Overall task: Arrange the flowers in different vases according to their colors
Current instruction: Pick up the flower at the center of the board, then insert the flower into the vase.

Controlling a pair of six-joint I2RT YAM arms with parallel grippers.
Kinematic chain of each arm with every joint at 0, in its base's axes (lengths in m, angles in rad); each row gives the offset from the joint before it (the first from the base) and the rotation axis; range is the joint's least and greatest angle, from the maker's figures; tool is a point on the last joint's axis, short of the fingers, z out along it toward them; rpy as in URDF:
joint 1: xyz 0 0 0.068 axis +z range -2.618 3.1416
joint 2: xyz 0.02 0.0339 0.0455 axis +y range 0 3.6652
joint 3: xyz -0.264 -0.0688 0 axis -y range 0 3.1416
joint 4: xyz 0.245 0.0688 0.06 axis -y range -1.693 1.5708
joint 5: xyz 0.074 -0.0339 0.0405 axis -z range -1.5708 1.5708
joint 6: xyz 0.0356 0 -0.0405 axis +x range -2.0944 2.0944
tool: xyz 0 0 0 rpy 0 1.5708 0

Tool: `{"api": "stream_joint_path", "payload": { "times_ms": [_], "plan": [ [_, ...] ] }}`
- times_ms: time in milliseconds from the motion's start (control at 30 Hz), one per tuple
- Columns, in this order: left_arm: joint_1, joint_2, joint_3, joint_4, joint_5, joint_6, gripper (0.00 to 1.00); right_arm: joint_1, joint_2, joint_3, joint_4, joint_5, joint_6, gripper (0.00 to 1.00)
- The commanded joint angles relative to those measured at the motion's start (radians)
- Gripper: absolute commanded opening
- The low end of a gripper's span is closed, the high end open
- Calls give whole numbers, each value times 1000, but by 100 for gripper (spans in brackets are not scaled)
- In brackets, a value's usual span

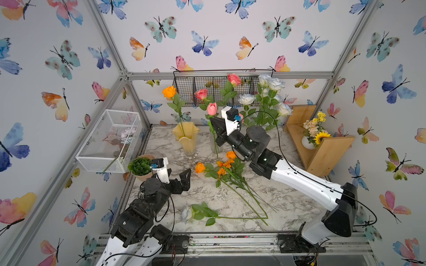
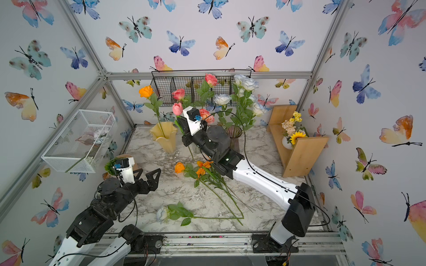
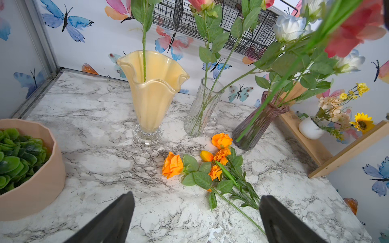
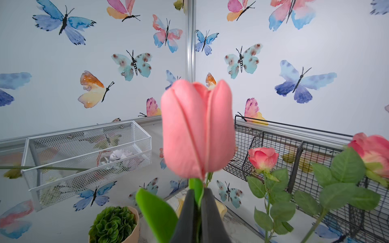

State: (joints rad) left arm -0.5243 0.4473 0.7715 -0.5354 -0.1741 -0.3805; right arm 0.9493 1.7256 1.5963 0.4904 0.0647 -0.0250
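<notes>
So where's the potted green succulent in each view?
In a top view: succulent beside the left wrist camera.
In a top view: half hidden behind that camera.
Left wrist: cut off by the frame, beside the open left claw.
Right wrist: under the white mesh basket.
Shared landmark: black wire basket on the back wall.

A laboratory robot cell, dressed to look domestic, is indicated. The space is boxed in by an aluminium frame (image 1: 230, 75) fitted with panels of butterfly wallpaper (image 1: 207, 34). A marble-patterned tabletop (image 1: 288, 214) is spread beneath the left gripper (image 3: 196, 195), and both arms (image 1: 304, 184) are mounted on a metal rail (image 1: 230, 240) behind it. Ahead of it a black wire basket (image 1: 191, 89) is hung against that wallpaper; to its right a wooden shelf (image 1: 327, 152) is set.
</notes>
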Motion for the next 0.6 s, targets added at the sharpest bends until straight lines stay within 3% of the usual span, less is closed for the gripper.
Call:
{"api": "stream_joint_path", "payload": {
  "times_ms": [0, 333, 567],
  "plan": [
    [6, -21, -11, 14, 3, 11, 99, -9, 125, 160, 133, -26, -50, 2],
    [15, -25, -14, 15, 3, 10, 99, -92, 421, 550, 110, 47, -157, 2],
    [45, -14, -14, 20, 29, 13, 99, -130, 476, 616, 104, 67, -163, 2]
  ]
}}
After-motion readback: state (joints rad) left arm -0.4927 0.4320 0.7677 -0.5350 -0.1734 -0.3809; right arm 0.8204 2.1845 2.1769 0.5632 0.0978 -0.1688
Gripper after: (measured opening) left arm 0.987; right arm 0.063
